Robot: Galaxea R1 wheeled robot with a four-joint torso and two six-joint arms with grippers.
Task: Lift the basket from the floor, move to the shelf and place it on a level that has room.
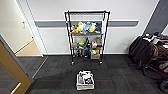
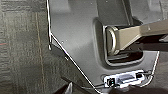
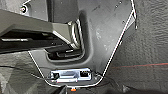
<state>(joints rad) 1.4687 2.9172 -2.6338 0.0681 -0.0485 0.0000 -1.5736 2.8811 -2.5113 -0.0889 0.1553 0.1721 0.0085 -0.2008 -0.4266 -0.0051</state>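
Observation:
The basket (image 1: 85, 80), cream woven and rectangular with mixed items inside, sits on the dark carpet in the head view, low and centred. Straight behind it, against the white wall, stands the shelf (image 1: 87, 35), a tall black wire rack on small casters. Its highest level (image 1: 87, 12) is a bare wire tier. The tier below holds colourful plush toys (image 1: 86, 27), and the lower tiers hold small boxes and other objects. Both wrist views look down at my own grey base (image 2: 75, 37) (image 3: 105, 30) and the carpet beside it, far from the basket.
An open doorway (image 1: 27, 47) to a wood-floored room lies at the left, with a yellow-faced door leaf (image 1: 12, 70) in front of it. Dark bags and cluttered gear (image 1: 150, 52) stand at the right. Carpet (image 1: 87, 67) separates basket and shelf.

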